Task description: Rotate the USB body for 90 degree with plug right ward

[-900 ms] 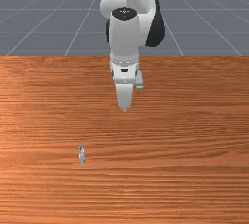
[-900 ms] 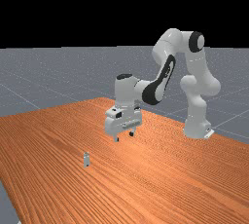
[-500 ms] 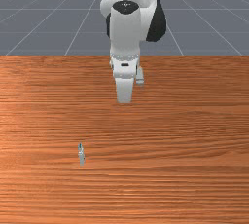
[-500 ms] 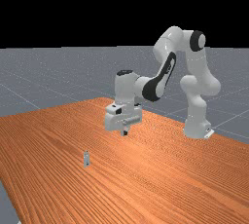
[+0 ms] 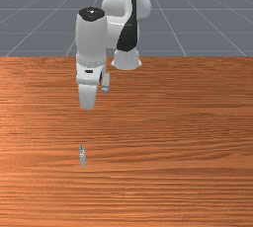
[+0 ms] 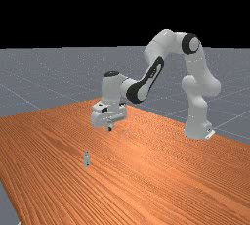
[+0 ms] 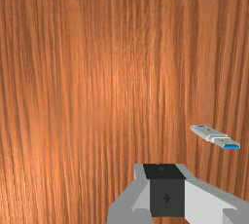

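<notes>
USB body (image 7: 204, 131): pale grey; its plug (image 7: 221, 141) carries bright blue at the end. Gripper (image 6: 110, 129): white and grey, with black fingertips (image 7: 167, 198). Arm (image 6: 197, 106): white, with black sections at joints and along one link. Table (image 5: 188, 181): orange-brown, streaked with darker wood grain. Floor (image 5: 217, 23): blue-grey, ruled with pale lines. Backdrop (image 6: 122, 9): solid black.

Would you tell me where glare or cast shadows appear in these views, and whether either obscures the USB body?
Wrist view: a pale sheen on the table, with the USB body outside it; far view: a soft bright patch on the wood, no distinct shadow from the arm; front view: fairly even light, no clear shadow beside the USB body.
</notes>
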You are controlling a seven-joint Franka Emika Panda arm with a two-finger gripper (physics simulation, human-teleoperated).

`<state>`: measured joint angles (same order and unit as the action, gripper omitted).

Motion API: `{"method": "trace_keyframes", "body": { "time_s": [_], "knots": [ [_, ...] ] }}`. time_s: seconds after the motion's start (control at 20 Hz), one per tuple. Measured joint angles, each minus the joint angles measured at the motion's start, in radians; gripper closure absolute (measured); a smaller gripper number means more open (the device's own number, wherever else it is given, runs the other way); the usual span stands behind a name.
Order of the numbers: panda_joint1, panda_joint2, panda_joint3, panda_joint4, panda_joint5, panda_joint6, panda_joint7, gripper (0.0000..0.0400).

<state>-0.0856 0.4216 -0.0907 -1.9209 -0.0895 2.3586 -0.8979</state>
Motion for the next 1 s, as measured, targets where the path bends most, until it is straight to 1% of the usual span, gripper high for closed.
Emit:
{"method": "trace_keyframes", "body": {
  "time_s": [0.05, 0.2, 0.25, 0.35, 0.45, 0.5, 0.55, 0.6, 0.65, 0.75, 0.8, 0.85, 0.9, 1.0],
  "knots": [
    [-0.035, 0.023, 0.014, 0.049, 0.045, -0.066, -0.059, 0.0400],
    [-0.084, 0.091, -0.005, 0.172, 0.043, -0.181, -0.134, 0.0400],
    [-0.105, 0.103, -0.011, 0.191, 0.046, -0.184, -0.160, 0.0400],
    [-0.144, 0.141, -0.023, 0.256, 0.049, -0.221, -0.209, 0.0400],
    [-0.157, 0.183, -0.026, 0.292, 0.055, -0.208, -0.206, 0.0400],
    [-0.156, 0.239, -0.026, 0.393, 0.053, -0.279, -0.202, 0.0400],
    [-0.155, 0.279, -0.024, 0.463, 0.056, -0.311, -0.199, 0.0400],
    [-0.155, 0.343, -0.023, 0.579, 0.057, -0.375, -0.196, 0.0400],
    [-0.153, 0.315, -0.019, 0.508, 0.061, -0.298, -0.192, 0.0400],
    [-0.153, 0.336, -0.018, 0.499, 0.062, -0.267, -0.191, 0.0400],
    [-0.152, 0.369, -0.019, 0.537, 0.059, -0.293, -0.189, 0.0400],
    [-0.153, 0.363, -0.017, 0.499, 0.063, -0.243, -0.189, 0.0400],
    [-0.153, 0.371, -0.016, 0.496, 0.064, -0.232, -0.188, 0.0400],
    [-0.153, 0.398, -0.017, 0.516, 0.062, -0.238, -0.186, 0.0400]
  ]
}}
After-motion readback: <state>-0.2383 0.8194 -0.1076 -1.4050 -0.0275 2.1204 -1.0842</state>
